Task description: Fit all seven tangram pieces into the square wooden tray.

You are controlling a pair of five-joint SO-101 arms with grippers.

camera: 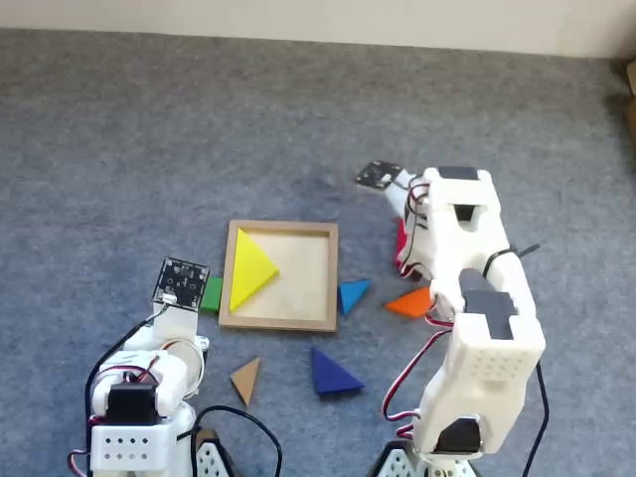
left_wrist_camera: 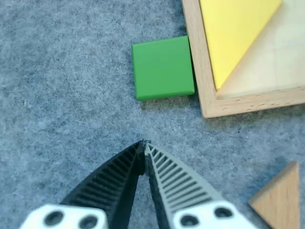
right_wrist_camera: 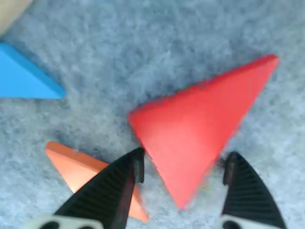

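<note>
From the high view, the square wooden tray [camera: 281,323] lies mid-carpet [camera: 149,149], with a yellow triangle [camera: 250,268] in its 9 o'clock half. A green square [camera: 210,294] sits at the tray's 9 o'clock. A tan triangle [camera: 245,378] is at 7, and a dark blue triangle [camera: 333,374] is at 5. A light blue triangle [camera: 353,295] and an orange piece [camera: 409,302] are at 3. A red triangle [camera: 401,238] is at 2, partly under the right arm.

In the left wrist view, the left gripper [left_wrist_camera: 144,145] has its tips pressed together, empty, near the green square beside the tray's wall.

In the right wrist view, the right gripper [right_wrist_camera: 185,162] is spread, straddling a corner of the red triangle.
</note>
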